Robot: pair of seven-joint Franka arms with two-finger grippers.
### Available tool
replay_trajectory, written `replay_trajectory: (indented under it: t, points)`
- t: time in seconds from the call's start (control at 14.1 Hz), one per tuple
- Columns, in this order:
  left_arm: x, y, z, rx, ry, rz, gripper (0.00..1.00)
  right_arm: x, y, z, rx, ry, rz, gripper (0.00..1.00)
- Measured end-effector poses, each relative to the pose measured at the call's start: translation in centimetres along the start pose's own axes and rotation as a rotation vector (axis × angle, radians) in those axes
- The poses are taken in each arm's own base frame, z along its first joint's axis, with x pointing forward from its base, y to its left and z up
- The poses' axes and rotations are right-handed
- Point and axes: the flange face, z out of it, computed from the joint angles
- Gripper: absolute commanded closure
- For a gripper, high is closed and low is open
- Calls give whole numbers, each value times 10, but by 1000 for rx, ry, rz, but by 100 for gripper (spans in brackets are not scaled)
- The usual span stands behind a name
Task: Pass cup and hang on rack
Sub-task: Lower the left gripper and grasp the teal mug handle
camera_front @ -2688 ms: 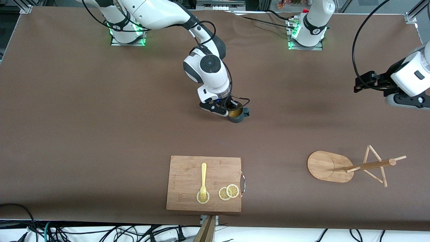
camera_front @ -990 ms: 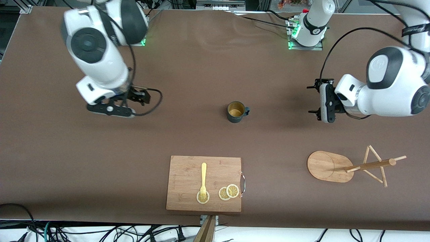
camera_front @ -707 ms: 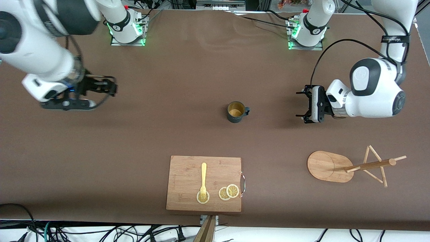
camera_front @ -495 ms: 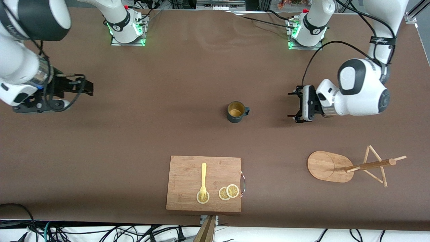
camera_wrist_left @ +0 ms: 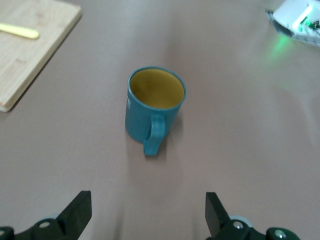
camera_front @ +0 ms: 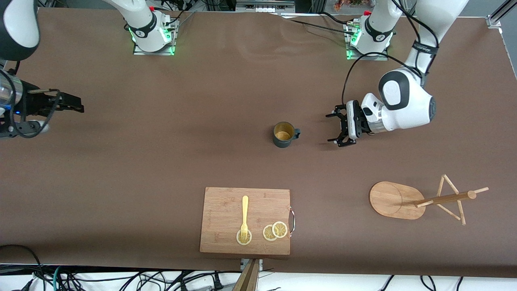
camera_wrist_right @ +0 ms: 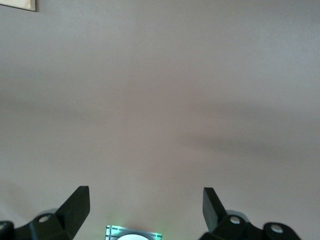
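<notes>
Teal cup [camera_front: 284, 135] upright mid-table, wooden rack [camera_front: 420, 199] standing well apart

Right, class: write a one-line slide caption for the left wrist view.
Open left gripper faces the upright cup, handle toward it.

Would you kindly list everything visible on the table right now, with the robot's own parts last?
cup: one, dark teal, yellowish inside, upright mid-table, handle toward the left arm's end.
rack: one, light wood, nearer the front camera than the cup, toward the left arm's end.
cutting board: one, bamboo, near the front edge.
fork: one, yellow, on the board, tines on a lemon slice.
lemon slices: three, yellow, on the board.
left gripper: one, black jaws open, beside the cup's handle, apart from it.
right gripper: one, black jaws open, over the right arm's end.
</notes>
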Motion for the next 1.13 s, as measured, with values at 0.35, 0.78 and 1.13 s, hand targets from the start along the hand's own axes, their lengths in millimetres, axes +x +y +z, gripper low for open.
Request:
replay_trajectory:
  t: [0.35,0.78,1.13]
  points:
    - [-45,20,51,87,160,29,0,-34,28,-5,-47,68,21,0]
    - [-40,38,93,172,206,46,0,-51,28,-5,-46,83,25,0]
    - [-45,48,115,217,220,46,0,-50,26,-6,-33,92,28,0]
